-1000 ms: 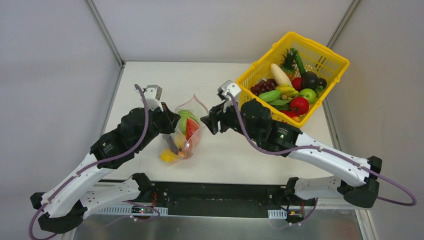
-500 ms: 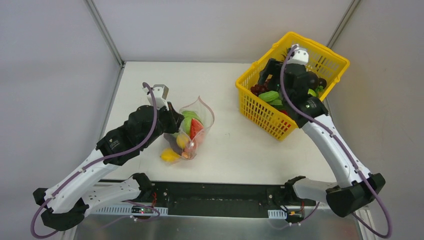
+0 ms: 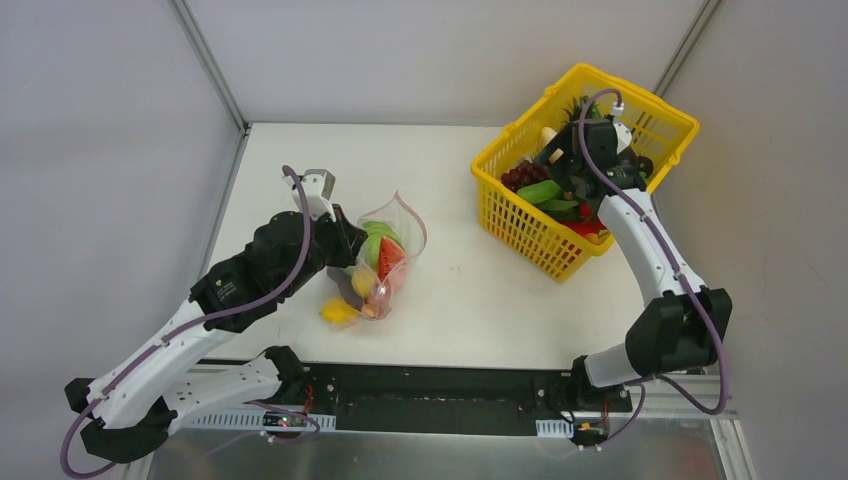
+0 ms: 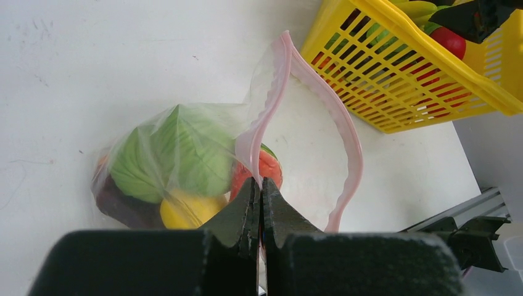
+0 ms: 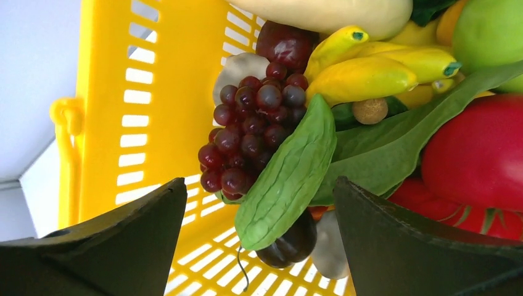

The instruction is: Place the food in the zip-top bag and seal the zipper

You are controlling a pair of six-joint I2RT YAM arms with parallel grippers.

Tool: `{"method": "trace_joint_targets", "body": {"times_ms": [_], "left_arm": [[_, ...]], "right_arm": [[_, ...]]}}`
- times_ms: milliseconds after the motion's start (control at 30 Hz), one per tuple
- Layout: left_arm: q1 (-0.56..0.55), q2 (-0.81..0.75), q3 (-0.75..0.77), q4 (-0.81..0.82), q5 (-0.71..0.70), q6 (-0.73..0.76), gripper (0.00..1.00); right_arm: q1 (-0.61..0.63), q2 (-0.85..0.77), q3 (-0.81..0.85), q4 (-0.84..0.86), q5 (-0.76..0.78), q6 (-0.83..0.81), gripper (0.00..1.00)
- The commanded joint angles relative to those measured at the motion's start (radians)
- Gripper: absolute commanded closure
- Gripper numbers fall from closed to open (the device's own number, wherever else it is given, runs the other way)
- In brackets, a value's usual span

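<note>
Left gripper [image 4: 259,191]: pinched shut on the bag [image 4: 179,154] rim.
Right gripper [image 5: 259,185]: spread wide, empty, over the cucumber [image 5: 290,166].
Tip: straddle cucumber crosswise, clear of grapes [image 5: 250,129].

White links, black joint housings on left arm [image 3: 170,345] and right arm [image 3: 650,240]. A purple cable [image 3: 304,232] loops along each. Grey camera block [image 3: 319,185] on left wrist. The left tool [image 4: 259,182] and right tool [image 5: 260,185]: black, wedge-shaped.

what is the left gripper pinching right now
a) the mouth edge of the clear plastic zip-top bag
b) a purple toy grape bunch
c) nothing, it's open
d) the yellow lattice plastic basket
a: the left gripper is shut on the clear plastic zip-top bag at its pink-red zipper strip.
</note>
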Motion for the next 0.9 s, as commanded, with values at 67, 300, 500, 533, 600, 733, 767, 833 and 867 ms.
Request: {"method": "trace_joint_targets", "body": {"times_ms": [67,300,500,533,600,733,767,833,867], "left_arm": [[0.009,-0.016,0.023,0.050,-0.008,-0.012,1.00],[0.010,-0.046,0.008,0.045,-0.042,-0.015,1.00],[0.010,-0.031,0.013,0.047,-0.037,-0.012,1.00],[0.009,-0.028,0.014,0.047,-0.035,-0.011,1.00],[0.009,-0.023,0.016,0.046,-0.035,-0.009,1.00],[0.010,-0.020,0.017,0.044,-0.038,-0.009,1.00],[0.008,-0.020,0.016,0.044,-0.039,-0.009,1.00],[0.010,-0.021,0.016,0.044,-0.041,-0.009,1.00],[0.009,-0.023,0.015,0.044,-0.042,-0.009,1.00]], "right_arm": [[-0.028,0.085,0.062,0.006,-0.018,0.193,0.10],[-0.028,0.154,0.080,-0.023,0.060,0.299,0.13],[-0.028,0.222,0.102,-0.047,0.044,0.302,0.18],[-0.028,0.228,0.101,-0.048,0.044,0.303,0.19],[-0.028,0.238,0.099,-0.048,0.043,0.298,0.25],[-0.028,0.243,0.100,-0.044,0.015,0.276,0.36],[-0.029,0.238,0.098,-0.045,0.008,0.273,0.40],[-0.029,0.217,0.077,-0.024,-0.008,0.272,0.52],[-0.028,0.203,0.065,-0.007,-0.017,0.266,0.56]]}}
